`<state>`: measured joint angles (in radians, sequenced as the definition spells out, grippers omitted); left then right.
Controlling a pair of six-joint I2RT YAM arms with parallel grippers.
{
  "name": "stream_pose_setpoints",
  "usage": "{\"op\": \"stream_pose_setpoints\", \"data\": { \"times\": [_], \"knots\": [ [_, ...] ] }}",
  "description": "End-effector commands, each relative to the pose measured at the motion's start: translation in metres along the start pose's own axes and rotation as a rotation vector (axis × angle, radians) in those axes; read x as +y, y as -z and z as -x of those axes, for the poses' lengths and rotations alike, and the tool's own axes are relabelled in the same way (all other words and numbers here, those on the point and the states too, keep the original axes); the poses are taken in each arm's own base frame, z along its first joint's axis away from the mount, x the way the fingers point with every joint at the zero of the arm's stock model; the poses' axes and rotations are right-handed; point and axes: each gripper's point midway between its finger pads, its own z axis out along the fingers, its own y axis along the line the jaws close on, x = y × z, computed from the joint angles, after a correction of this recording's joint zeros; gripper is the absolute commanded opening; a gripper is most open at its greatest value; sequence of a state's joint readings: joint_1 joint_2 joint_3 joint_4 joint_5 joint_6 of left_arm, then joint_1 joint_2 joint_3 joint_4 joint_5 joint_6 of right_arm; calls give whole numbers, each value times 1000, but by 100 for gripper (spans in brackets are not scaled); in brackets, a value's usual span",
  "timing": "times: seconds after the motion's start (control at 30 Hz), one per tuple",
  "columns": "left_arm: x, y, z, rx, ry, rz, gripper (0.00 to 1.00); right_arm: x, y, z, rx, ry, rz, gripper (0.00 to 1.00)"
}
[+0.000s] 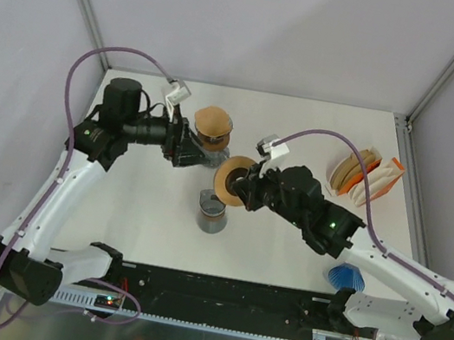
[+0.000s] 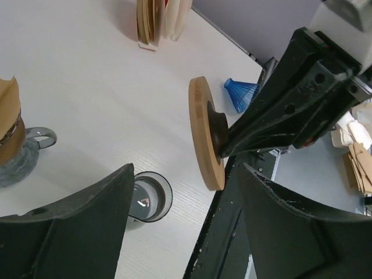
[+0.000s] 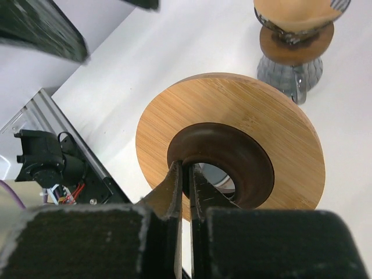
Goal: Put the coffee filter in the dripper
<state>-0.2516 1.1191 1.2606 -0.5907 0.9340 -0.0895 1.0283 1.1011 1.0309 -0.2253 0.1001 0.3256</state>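
Clenched in the right pincer [image 3: 187,174]: a round bamboo disc [image 3: 232,110] with a dark ring lining its centre hole. Gripped by that ring's lip and tipped up on edge, flat face toward the left arm. Directly beneath, glimpsed through the hole, a squat grey glass cup [image 1: 211,213] standing on the white counter [image 1: 304,131]. Probably the collar of a second dripper, to be levelled and lowered onto the cup.

Released, the left pincer [image 2: 187,174]: nothing between its 2 dark fingers, high above the counter and clear of a grey glass mug [image 2: 17,163], with the mug outside the fingers. On that mug, a cone dripper [image 3: 290,35] already lined with a brown paper filter [image 1: 214,120], mouth upward.

Spare filters elsewhere: a fanned stack of brown and white paper filters [image 1: 359,171] in a rack at the far right of the counter. Well apart from both pincers, sheets on edge, long axis running roughly toward the far right corner. Nearer the right arm, yet that pincer occupied; the free left pincer farther off, with the disc between. Judged best: disc down first, then a reach rightward for 1 filter. Near the right base, a blue pleated cone [image 1: 346,277].
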Motion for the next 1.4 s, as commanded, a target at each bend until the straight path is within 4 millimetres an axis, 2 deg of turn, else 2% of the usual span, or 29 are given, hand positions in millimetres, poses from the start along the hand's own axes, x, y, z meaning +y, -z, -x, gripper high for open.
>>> {"op": "stream_pose_setpoints", "data": {
  "times": [0.0, 0.17, 0.37, 0.63, 0.8, 0.9, 0.97, 1.0, 1.07, 1.13, 1.2, 1.27, 1.37],
  "knots": [
    [7, -14, -5, 35, -21, 62, 75, 23, -6, 58, -172, 56, 64, 0],
    [12, -31, -22, 91, -45, 99, 67, 31, -11, 60, -170, 66, 99, 0],
    [13, -38, -23, 108, -85, 117, 43, 33, -11, 62, -177, 74, 113, 0],
    [-21, -43, -40, 153, -45, -92, 37, 29, -11, 63, -179, 92, 92, 0],
    [-35, -42, -45, 171, -12, -178, 6, 24, -10, 63, -181, 100, 75, 0],
    [-32, -42, -44, 167, -28, -159, 1, 21, -11, 61, -169, 99, 68, 0],
    [-21, -42, -42, 157, -71, -99, 0, 15, -10, 58, -154, 90, 55, 14],
    [-14, -42, -39, 151, -100, -56, 0, 13, -9, 57, -145, 87, 47, 27],
    [8, -40, -32, 138, -171, 64, 0, 6, -5, 55, -131, 81, 28, 47],
    [30, -33, -23, 130, -255, 195, 0, 0, 3, 55, -122, 72, 21, 62],
    [53, -21, -6, 129, -372, 340, 0, -4, 13, 59, -121, 46, 40, 70],
    [68, -6, 15, 125, -485, 461, 0, -10, 23, 67, -128, -10, 64, 73],
    [77, 15, 46, 118, -651, 580, 0, -29, 33, 79, -153, -104, 44, 74]
  ]
}}
